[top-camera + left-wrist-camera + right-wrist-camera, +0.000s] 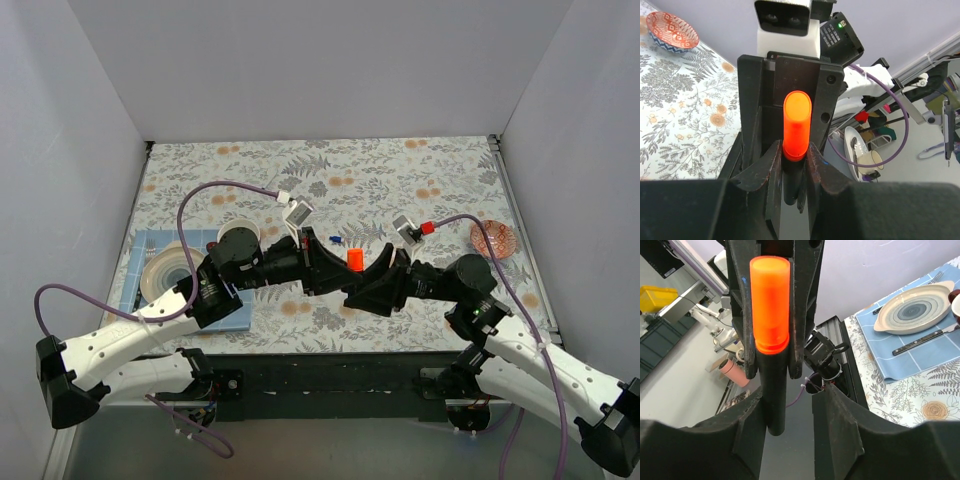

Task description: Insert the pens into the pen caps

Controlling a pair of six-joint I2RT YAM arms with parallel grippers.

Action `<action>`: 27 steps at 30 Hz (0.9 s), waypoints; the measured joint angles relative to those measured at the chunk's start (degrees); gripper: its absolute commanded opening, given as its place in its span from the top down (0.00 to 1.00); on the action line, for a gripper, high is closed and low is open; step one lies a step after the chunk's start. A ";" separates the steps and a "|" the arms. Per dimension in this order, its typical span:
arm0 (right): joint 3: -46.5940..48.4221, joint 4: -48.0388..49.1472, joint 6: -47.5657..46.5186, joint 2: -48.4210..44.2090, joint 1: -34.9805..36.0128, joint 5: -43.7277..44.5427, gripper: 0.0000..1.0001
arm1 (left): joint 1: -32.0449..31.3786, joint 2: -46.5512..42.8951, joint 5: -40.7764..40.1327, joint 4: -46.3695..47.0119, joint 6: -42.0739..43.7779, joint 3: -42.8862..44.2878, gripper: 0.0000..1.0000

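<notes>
The black pen (pixel 774 405) stands nearly upright above the table's middle, with the bright orange cap (pixel 355 259) (pixel 797 125) (pixel 769 305) sitting on its upper end. My left gripper (pixel 341 268) (pixel 794 156) is shut on it, pinching where the cap meets the barrel. Facing it from the right, my right gripper (pixel 364 276) (pixel 792 402) is open. The barrel rests against its left finger (pixel 747 415), with a clear gap to the other finger. A tiny dark blue cap (pixel 336 240) lies on the floral cloth behind the grippers. The light blue pen is out of view.
A plate (pixel 165 272) (pixel 912 310) with a knife (pixel 922 340) beside it lies on a blue mat (pixel 230 318) at the left, and a white cup (pixel 240 232) stands behind them. A red patterned bowl (pixel 493 238) (pixel 671 31) sits at the right. Grey walls enclose three sides.
</notes>
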 measured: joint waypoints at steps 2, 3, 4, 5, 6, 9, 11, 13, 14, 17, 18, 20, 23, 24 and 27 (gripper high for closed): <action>0.00 0.31 0.48 0.70 0.00 0.11 0.53 | 0.04 0.00 -0.20 0.02 -0.13 -0.04 1.00; 0.00 0.57 0.74 0.90 0.00 0.02 0.57 | 0.04 0.00 -0.35 0.00 -0.04 -0.04 1.00; 0.00 1.03 0.98 0.96 0.07 0.00 0.69 | 0.04 0.00 -0.42 0.00 -0.09 -0.07 1.00; 0.00 1.53 1.20 1.03 0.11 -0.09 0.80 | 0.04 0.02 -0.61 0.04 -0.11 -0.07 1.00; 0.00 2.19 1.40 1.09 0.13 -0.42 0.90 | 0.04 0.02 -1.01 0.00 0.11 -0.07 1.00; -0.33 3.89 2.25 1.14 0.39 -0.70 0.99 | 0.31 0.15 -1.36 0.20 -0.13 -0.11 0.74; -0.87 4.68 2.69 1.11 0.39 -0.63 0.99 | 0.33 0.22 -1.57 -0.04 -0.39 -0.11 0.54; -1.49 4.87 2.67 0.83 0.39 0.00 0.99 | 0.26 0.42 -1.60 -0.63 -0.24 -0.09 0.38; -1.92 4.87 2.67 0.55 0.39 0.44 0.99 | 0.26 0.48 -1.62 -1.16 -0.46 -0.09 0.36; -2.99 4.76 2.69 -0.24 0.39 1.14 0.99 | 0.20 0.46 -1.64 -2.05 -0.02 -0.09 0.31; -3.10 4.83 2.67 -0.31 0.39 1.29 0.99 | 0.20 0.39 -1.73 -2.25 0.15 -0.07 0.30; -3.21 4.83 2.67 -0.35 0.39 1.27 0.99 | 0.15 0.22 -2.23 -2.84 0.44 0.09 0.30; -3.26 4.85 2.67 -0.35 0.39 1.22 0.99 | 0.15 0.37 -3.67 -4.74 0.90 1.66 0.30; -3.26 4.85 2.69 -0.35 0.39 1.20 0.99 | 0.15 0.52 -4.13 -5.22 1.07 2.45 0.31; -3.26 4.85 2.69 -0.35 0.39 0.79 0.99 | 0.15 1.07 -5.68 -5.95 1.31 4.61 0.32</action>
